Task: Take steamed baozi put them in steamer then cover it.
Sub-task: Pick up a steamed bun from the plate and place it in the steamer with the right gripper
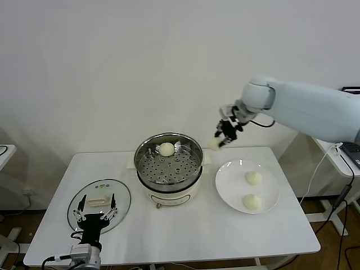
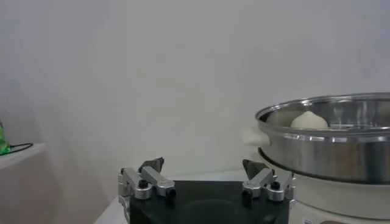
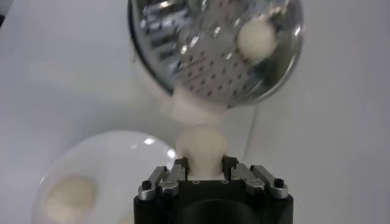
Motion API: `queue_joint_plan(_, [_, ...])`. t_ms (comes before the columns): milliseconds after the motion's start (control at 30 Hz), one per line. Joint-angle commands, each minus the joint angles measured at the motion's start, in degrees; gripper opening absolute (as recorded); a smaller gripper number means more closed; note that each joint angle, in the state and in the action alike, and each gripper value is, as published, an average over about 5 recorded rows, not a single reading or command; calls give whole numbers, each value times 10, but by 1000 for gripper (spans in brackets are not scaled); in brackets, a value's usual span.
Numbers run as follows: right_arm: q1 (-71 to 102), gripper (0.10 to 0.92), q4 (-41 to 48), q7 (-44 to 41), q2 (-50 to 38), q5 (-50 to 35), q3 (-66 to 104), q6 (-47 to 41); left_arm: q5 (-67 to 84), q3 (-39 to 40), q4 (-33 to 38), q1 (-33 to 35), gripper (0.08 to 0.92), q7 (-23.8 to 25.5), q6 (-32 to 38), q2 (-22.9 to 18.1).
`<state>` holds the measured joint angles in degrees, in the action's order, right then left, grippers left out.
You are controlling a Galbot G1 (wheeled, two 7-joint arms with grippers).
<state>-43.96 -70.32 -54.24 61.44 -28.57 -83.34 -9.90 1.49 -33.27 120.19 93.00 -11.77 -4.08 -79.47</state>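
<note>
Head view – right gripper [image 1: 227, 135] is up in the air behind the right edge of the steamer [image 1: 169, 163], jaws closed on a bun [image 1: 220, 142], only a pale bit of it showing under the fingers. One bun in the pot [image 1: 167, 149] sits on the holed tray at the far side. Two more buns on the plate [image 1: 228, 180], right of the pot: far one [image 1: 253, 178], near one [image 1: 252, 202]. Lid [image 1: 99, 201] lies flat on the table [image 1: 185, 230] at the left, and the left gripper [image 1: 95, 213] rests over its near edge, jaws wide open, holding nothing

Left wrist view – left jaws spread apart and empty; steamer rim just beside them with the bun in the pot [image 2: 309, 120] peeking above it

Right wrist view – the held bun [image 3: 202, 146] is pinched between the jaws at its lower part, most of it sticking out past the tips. Steamer tray [image 3: 213, 55] lies ahead and below, plate [image 3: 97, 164] off to one side

Risks – grip looks shallow on soft dough, so the bun could slip out or get squashed mid-carry. It hangs beyond the rim, not over the tray, so an early release would likely drop it on the table or bounce it off the steel edge. Coming in low could knock the rim and shift the pot. Dropping it on the bun already inside could stack them badly for the lid later
</note>
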Motion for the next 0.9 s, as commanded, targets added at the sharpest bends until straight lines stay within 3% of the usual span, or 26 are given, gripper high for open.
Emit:
queue_joint_plan(33, [-2, 391, 58, 22, 139, -56, 5, -22, 4, -13, 1, 0, 823, -1, 0, 5])
queue_joint_plan(467, [68, 390, 163, 37, 257, -74, 16, -48, 11, -20, 2, -5, 823, -1, 0, 3])
queue_joint_plan(900, [119, 396, 210, 39, 290, -61, -3, -61, 18, -23, 2, -11, 823, -1, 0, 4])
